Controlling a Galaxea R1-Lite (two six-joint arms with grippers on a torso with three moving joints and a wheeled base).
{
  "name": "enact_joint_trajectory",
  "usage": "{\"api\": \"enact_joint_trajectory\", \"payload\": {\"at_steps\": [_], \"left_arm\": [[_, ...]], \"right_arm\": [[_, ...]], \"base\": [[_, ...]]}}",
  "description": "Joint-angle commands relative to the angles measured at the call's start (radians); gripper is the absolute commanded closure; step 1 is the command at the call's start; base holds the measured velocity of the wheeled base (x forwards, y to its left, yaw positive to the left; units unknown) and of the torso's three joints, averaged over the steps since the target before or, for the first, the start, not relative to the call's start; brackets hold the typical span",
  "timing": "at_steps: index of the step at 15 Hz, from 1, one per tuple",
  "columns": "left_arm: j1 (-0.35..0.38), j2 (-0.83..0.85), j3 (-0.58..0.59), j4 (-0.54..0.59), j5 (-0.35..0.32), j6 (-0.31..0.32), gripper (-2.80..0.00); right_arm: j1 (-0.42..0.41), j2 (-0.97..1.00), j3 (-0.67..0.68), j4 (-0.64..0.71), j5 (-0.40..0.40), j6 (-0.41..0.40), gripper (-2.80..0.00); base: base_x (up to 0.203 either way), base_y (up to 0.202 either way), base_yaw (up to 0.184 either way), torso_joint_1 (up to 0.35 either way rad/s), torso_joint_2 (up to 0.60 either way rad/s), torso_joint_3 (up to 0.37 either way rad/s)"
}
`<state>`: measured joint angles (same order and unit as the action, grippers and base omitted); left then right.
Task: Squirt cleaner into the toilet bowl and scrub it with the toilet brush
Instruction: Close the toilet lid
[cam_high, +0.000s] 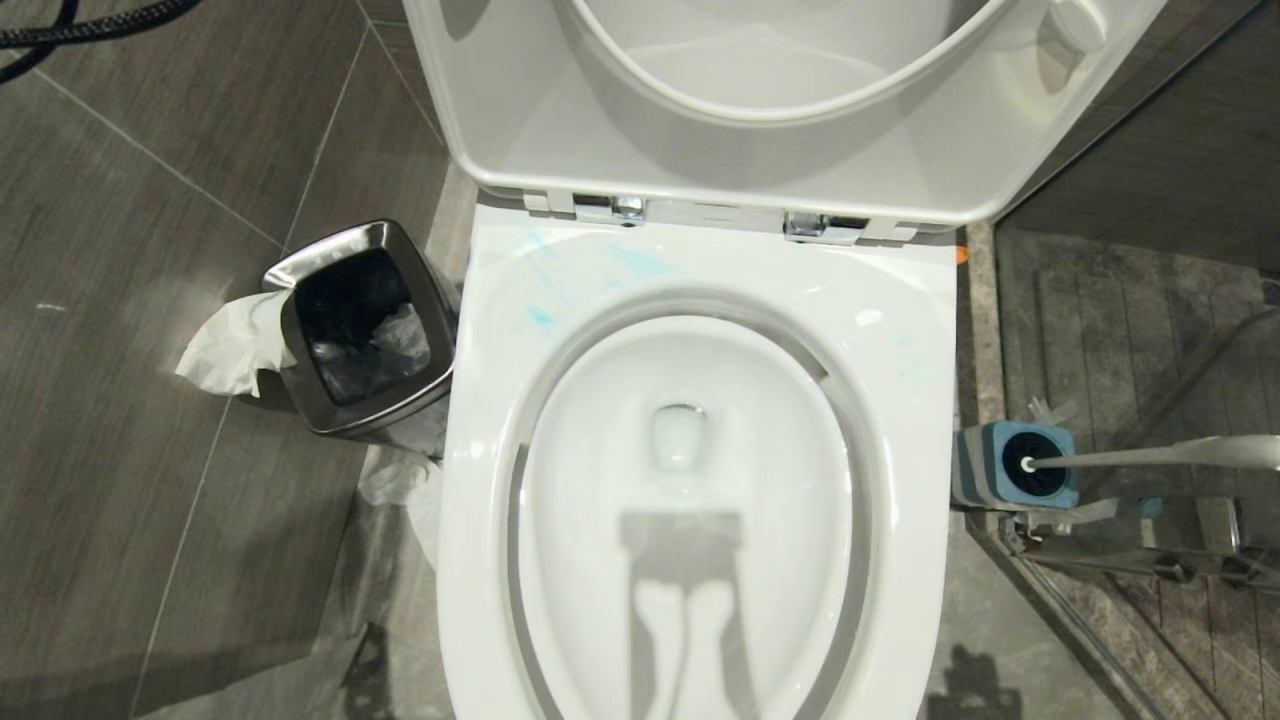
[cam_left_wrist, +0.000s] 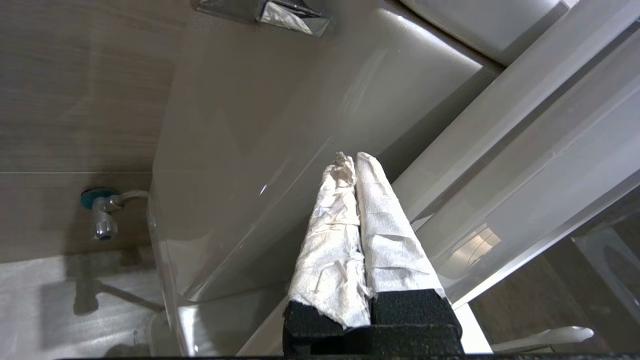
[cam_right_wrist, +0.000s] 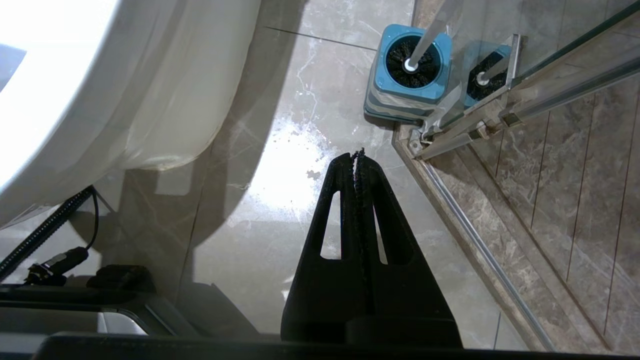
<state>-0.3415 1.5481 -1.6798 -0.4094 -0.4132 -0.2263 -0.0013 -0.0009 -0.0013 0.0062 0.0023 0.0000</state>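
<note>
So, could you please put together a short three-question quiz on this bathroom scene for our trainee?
1. True or false: the toilet brush stands in its blue holder.
2. Where do the blue streaks of cleaner show? A) on the floor B) on the rim of the toilet bowl near the hinges C) on the waste bin
3. Fill in: the fingers of the left gripper are wrapped in white ____.

Key: 1 true; 2 B; 3 paper.
</note>
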Motion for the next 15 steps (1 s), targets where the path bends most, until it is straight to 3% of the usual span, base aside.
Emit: {"api": "enact_joint_trajectory", "payload": {"at_steps": [1,5,7,8,9,15], "left_arm": [[0.013,-0.012,-0.001,0.016,0.001,0.007,0.00],[0.022,-0.077,0.023,0.109,-0.026,0.064,0.00],[0.031,-0.088,0.026,0.151,-0.114,0.051,0.00],[0.043,-0.088,0.024,0.154,-0.144,0.012,0.00],[0.048,-0.083,0.021,0.152,-0.147,-0.018,0.00],[0.087,-0.044,0.022,0.150,-0.130,0.008,0.00]], "right_arm": [[0.000,0.001,0.001,0.000,0.001,0.000,0.00],[0.000,0.001,0.000,0.000,0.001,0.000,0.00],[0.000,0.001,0.001,0.000,0.001,0.000,0.00],[0.000,0.001,0.000,0.000,0.001,0.000,0.00],[0.000,0.001,0.000,0.000,0.001,0.000,0.00],[0.000,0.001,0.000,0.000,0.001,0.000,0.00]], "base": [[0.000,0.000,0.000,0.000,0.00,0.000],[0.000,0.000,0.000,0.000,0.00,0.000],[0.000,0.000,0.000,0.000,0.00,0.000],[0.000,0.000,0.000,0.000,0.00,0.000],[0.000,0.000,0.000,0.000,0.00,0.000],[0.000,0.000,0.000,0.000,0.00,0.000]]}}
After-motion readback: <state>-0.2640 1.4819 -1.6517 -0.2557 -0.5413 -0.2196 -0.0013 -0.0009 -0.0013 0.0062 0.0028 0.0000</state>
